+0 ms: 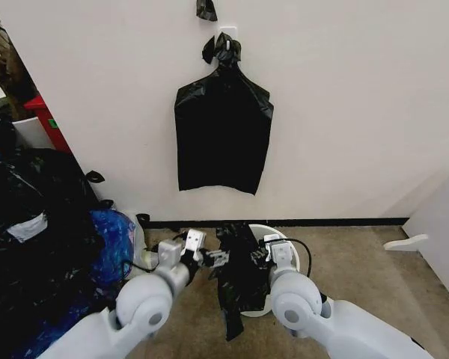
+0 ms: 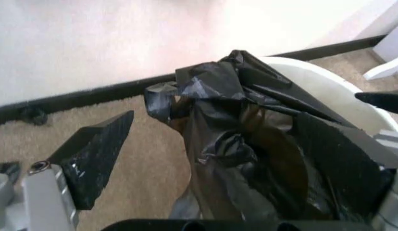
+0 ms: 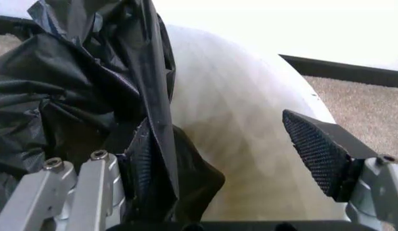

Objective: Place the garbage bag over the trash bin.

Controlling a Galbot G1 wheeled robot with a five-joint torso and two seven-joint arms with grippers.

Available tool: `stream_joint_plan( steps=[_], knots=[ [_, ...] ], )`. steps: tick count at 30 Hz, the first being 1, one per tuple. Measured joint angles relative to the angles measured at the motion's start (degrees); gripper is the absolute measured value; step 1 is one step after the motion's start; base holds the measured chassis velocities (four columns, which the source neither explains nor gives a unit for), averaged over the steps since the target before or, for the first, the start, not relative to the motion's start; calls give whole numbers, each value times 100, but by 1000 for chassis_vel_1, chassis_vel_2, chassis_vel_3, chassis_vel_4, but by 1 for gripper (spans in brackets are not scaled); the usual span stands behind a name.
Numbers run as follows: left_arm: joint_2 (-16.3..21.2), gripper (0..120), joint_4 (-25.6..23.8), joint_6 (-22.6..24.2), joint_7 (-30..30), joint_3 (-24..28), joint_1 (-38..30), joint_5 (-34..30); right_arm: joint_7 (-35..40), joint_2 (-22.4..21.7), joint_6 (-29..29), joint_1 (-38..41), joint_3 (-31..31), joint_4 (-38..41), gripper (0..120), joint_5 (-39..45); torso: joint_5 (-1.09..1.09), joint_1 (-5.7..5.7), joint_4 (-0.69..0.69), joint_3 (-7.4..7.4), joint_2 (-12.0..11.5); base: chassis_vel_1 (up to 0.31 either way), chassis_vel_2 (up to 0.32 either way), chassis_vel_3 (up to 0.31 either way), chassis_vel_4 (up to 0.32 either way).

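Garbage bag [image 1: 236,277] hanging limp, slippery over trash bin [image 1: 263,233] rim; left claw [image 1: 215,258], right claw [image 1: 259,256] both spread, flanking it; gripping mouth hem looks best.

No legible text, label, brand, number or sign anywhere.
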Motion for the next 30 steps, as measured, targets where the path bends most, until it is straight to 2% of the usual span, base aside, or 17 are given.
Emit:
stream_joint_plan(
  steps=[5,9,30],
  knots=[
    [-85,100,89,149,-416,177,-218,-298,0,16,9,-1,42,-47,70,1,0,0,1,0,0,0,0,0,0],
    [-141,100,158,297,-879,328,-366,-789,-16,31,12,-2,66,-75,70,3,0,0,2,0,0,0,0,0,0],
    [-525,100,667,403,-1579,958,-677,-1416,-59,10,36,-87,179,-36,70,37,0,0,1,0,0,0,0,0,0]
  ],
)
